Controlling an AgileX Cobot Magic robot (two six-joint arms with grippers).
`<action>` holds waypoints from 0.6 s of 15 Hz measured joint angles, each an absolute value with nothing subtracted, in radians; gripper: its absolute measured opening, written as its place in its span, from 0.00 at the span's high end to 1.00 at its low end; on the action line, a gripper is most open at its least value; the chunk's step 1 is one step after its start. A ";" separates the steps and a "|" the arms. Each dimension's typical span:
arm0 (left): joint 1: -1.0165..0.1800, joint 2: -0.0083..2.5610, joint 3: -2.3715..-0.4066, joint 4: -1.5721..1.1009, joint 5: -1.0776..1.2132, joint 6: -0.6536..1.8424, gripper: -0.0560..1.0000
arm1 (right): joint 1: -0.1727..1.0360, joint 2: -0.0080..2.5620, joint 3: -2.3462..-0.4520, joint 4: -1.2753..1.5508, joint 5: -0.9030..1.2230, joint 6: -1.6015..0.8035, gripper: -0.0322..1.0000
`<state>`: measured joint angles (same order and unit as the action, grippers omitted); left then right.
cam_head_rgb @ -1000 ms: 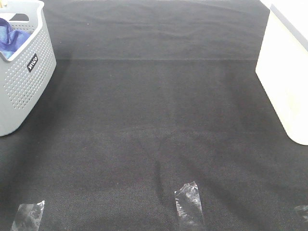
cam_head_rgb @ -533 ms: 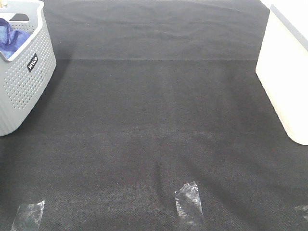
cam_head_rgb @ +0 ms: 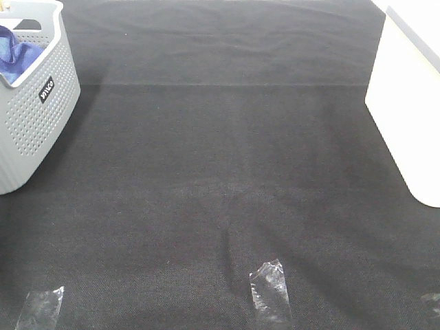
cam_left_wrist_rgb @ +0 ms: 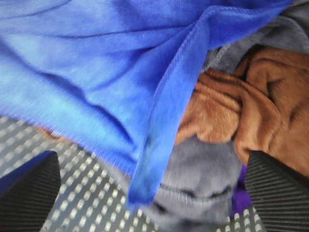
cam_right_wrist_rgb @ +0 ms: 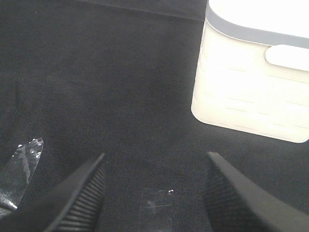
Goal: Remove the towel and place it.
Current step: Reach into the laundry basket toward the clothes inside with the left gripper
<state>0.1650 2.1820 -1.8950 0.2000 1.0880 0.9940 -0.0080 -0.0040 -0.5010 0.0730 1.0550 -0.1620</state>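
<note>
Barely begun: the towel [cam_left_wrist_rgb: 96, 72] lies in the grey basket [cam_head_rgb: 34, 117], my left fingers [cam_left_wrist_rgb: 29, 191] spread wide just above it, nothing gripped yet, right fingers [cam_right_wrist_rgb: 82, 198] apart and empty over the counter [cam_head_rgb: 220, 172]

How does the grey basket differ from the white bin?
The grey basket has perforated walls and a label; the white bin has solid walls. The grey basket shows the blue towel inside; the white bin's inside is out of sight. Both stand on the black cloth.
</note>
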 joint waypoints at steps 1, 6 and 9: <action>0.165 2.206 -1.899 0.208 1.077 0.998 0.01 | -0.008 -0.004 -0.501 0.073 1.055 -0.162 0.39; 0.165 2.273 -1.902 0.211 1.049 1.005 0.01 | -0.008 -0.004 -0.501 0.073 1.055 -0.162 0.39; 0.176 2.275 -1.902 0.214 1.088 1.007 0.16 | -0.008 -0.004 -0.501 0.073 1.055 -0.162 0.39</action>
